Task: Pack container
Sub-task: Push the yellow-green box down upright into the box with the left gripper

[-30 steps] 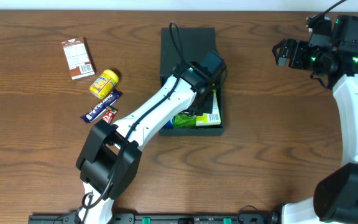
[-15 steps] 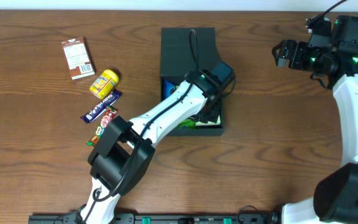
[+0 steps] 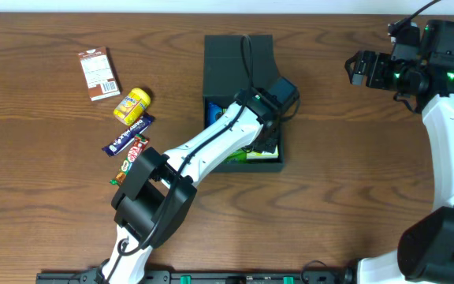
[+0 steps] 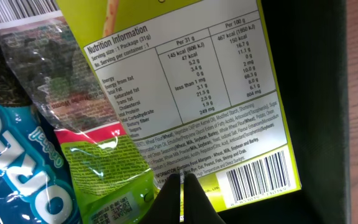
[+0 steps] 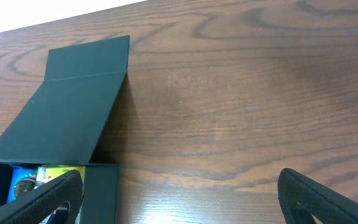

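left gripper (image 4: 182,184): fingers pressed together, holding nothing, tips at the green snack box (image 4: 185,93) inside the container (image 3: 243,164); contact could not be told. container sat mid-table, lid (image 3: 239,55) open on the far side. right gripper (image 3: 359,67) was spread wide, well apart to its right; left arm judged nearer.

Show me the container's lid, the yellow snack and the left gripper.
container's lid (image 3: 225,63): overhead view, middle of the open flap.
yellow snack (image 3: 132,105): overhead view, centre of its body.
left gripper (image 4: 182,180): left wrist view, where the shut fingertips meet.
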Controlling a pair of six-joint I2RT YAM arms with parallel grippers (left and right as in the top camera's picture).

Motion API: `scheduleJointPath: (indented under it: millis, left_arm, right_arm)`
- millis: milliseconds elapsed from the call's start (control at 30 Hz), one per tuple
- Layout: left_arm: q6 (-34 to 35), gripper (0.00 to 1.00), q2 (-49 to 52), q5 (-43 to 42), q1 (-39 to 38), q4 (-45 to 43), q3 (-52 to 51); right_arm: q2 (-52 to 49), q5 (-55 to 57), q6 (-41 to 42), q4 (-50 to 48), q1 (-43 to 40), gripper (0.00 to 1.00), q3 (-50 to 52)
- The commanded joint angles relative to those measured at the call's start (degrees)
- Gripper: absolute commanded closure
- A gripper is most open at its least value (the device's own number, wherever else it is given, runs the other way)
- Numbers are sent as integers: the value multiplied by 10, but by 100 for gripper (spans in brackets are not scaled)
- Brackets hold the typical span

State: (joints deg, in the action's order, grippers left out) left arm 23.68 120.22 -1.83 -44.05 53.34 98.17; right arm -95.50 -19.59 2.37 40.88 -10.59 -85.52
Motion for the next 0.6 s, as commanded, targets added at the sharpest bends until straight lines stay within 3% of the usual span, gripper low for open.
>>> scheduleJointPath:
  millis: [0,567]
  left_arm:
    - [-9,94,4,24,2,2,9]
    - [4,94,4,23,2,-11,-33]
  right_arm:
    - [11,-3,1,0,-5,1,-7]
    - [11,-4,1,1,-5,1,-7]
